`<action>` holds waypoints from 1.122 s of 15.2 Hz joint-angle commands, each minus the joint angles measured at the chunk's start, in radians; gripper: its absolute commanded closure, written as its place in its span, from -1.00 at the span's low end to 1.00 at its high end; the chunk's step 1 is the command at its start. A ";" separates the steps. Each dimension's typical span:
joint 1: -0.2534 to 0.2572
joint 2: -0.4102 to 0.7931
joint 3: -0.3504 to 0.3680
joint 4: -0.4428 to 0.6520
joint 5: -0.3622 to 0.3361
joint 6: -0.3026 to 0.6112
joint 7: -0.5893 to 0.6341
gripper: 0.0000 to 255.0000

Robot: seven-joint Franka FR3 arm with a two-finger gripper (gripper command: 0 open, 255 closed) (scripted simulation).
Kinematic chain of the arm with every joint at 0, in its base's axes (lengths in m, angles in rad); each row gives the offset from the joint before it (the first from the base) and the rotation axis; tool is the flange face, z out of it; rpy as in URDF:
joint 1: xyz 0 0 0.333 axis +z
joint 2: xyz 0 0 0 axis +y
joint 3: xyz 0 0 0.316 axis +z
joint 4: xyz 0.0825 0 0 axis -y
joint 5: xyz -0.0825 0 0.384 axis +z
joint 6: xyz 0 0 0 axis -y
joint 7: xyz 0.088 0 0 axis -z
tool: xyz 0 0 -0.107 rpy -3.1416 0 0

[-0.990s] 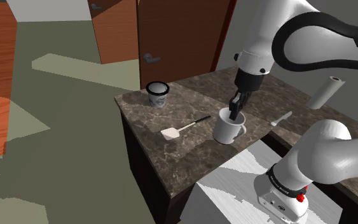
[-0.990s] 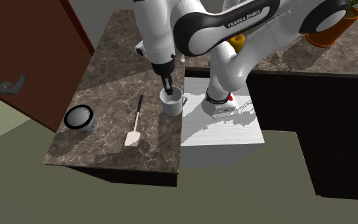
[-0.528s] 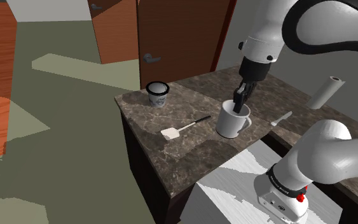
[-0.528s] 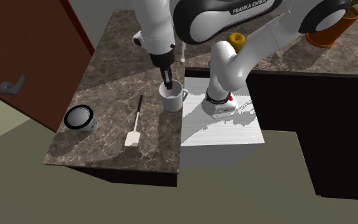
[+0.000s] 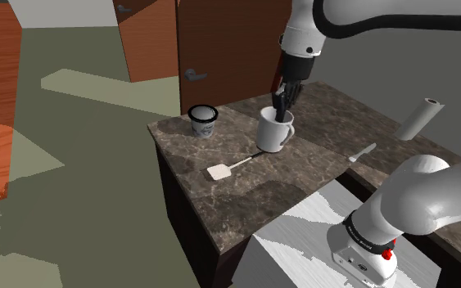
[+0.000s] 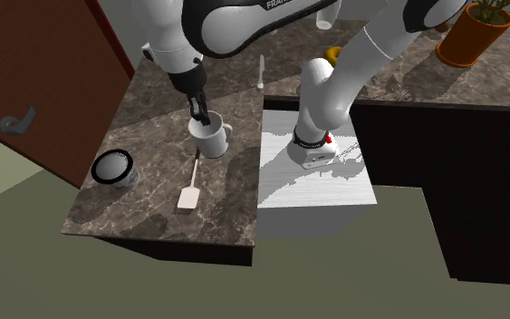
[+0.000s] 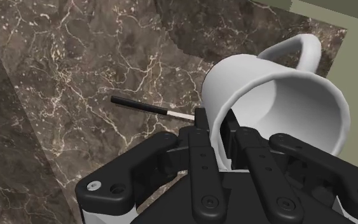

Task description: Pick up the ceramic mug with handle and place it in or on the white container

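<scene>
the white arm [image 5: 302,24] is seen arched over from the white stand [image 5: 302,245] to a dark marbled counter [image 5: 220,196]. a brown door [image 5: 220,49] is set behind the counter.

the white mug [image 5: 273,132] is clamped by the black gripper [image 5: 282,105] at its rim. in the wrist view the wall of the mug [image 7: 279,89] is pinched between the 2 fingers [image 7: 203,165], 1 inside the cup and 1 outside, so the gripper [image 7: 225,137] is closed down to the thickness of that wall.

the mug is held with its long axis near vertical and a little tilted, and its mouth is turned upward. its handle is pointed toward the shoulder view's right, away from the container. in the second exterior view the mug [image 6: 211,141] is hung under the gripper [image 6: 199,118] over the middle of the counter [image 6: 153,195], with the handle turned toward the stand [image 6: 316,190]. it appears to be raised just off the surface, though this cannot be told for certain.

the white container [image 5: 203,121], a small dark-rimmed cup, is stood upright near the counter's corner, apart from the mug on the shoulder view's left.

a spatula [image 5: 235,165] is laid flat on the counter. its dark handle end is placed just below the mug, and its white blade is pointed toward the counter's front edge.
</scene>
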 commanded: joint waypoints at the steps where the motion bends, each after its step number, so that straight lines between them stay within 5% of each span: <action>1: -0.010 0.079 0.003 0.063 -0.012 0.016 -0.001 1.00; 10: -0.043 0.442 0.010 0.435 -0.082 0.003 0.010 1.00; 17: -0.038 0.748 0.013 0.828 -0.146 -0.090 0.030 1.00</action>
